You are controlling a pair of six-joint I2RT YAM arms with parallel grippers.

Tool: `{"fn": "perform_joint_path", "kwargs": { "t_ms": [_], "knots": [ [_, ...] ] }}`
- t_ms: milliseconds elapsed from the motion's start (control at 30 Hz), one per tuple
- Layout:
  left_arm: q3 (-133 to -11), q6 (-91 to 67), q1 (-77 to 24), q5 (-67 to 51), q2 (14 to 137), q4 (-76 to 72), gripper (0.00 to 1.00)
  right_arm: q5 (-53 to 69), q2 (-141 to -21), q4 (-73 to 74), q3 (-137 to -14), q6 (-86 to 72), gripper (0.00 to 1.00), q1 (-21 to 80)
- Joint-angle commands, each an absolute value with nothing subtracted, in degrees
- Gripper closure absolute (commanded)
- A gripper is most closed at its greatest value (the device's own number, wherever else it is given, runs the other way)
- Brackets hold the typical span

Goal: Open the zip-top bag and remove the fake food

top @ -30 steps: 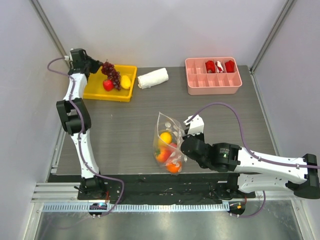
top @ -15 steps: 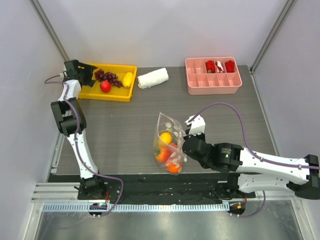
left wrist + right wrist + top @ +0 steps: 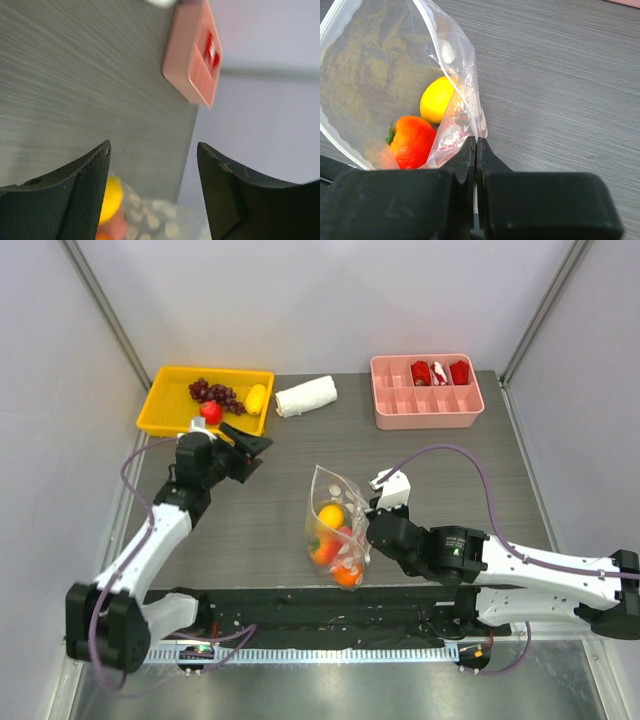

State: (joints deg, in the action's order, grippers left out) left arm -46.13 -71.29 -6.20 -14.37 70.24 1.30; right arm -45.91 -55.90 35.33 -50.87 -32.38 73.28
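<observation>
At centre, the right gripper (image 3: 476, 144) pinched the zip-top bag (image 3: 326, 496) by its rim. The left gripper (image 3: 252, 447), wide and empty, swung from the yellow tray toward the floppy mouth.

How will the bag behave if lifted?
The bag looks thin and wrinkled, so it would probably sag. The fruits inside lie loose and may roll downward. The right gripper pinches only its edge, which might slip.

zip-top bag (image 3: 330, 490): clear, grey-white polka dots. fake food (image 3: 331, 515) inside: yellow, red-orange, orange. Beside black left hand (image 3: 252, 443): yellow tray (image 3: 160, 412), purple grapes (image 3: 215, 393), red piece (image 3: 210, 412), yellow piece (image 3: 256, 398). cloth (image 3: 305, 396) white, divided tray (image 3: 425, 418) pink with red items (image 3: 438, 372), bench (image 3: 450, 470) dark grey woodgrain
</observation>
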Motion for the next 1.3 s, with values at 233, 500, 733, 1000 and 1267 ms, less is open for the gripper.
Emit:
{"fn": "perform_joint_path", "kwargs": {
  "t_ms": [233, 500, 733, 1000, 1267],
  "knots": [
    [-42.9, -53.8, -43.6, -4.0, 52.4, 5.6, 0.42, -44.0, -56.6, 30.1, -51.5, -30.5, 0.99, 73.2],
    [-48.7, -53.7, -59.6, 10.4, 56.4, 5.7, 0.61, -43.2, -58.1, 29.0, -55.0, -29.4, 0.99, 73.2],
    [-56.5, -54.7, -65.5, 27.3, 61.9, 16.3, 0.72, -41.3, -58.3, 29.4, -57.0, -30.0, 0.99, 73.2],
    [-61.6, -67.0, -65.5, 32.9, 72.2, 29.2, 0.82, -40.3, -55.7, 27.0, -57.0, -32.4, 0.99, 73.2],
    [-64.1, -70.3, -64.3, 32.4, 78.0, 33.2, 0.78, -37.7, -55.3, 23.2, -57.0, -33.0, 0.99, 73.2]
  ]
}}
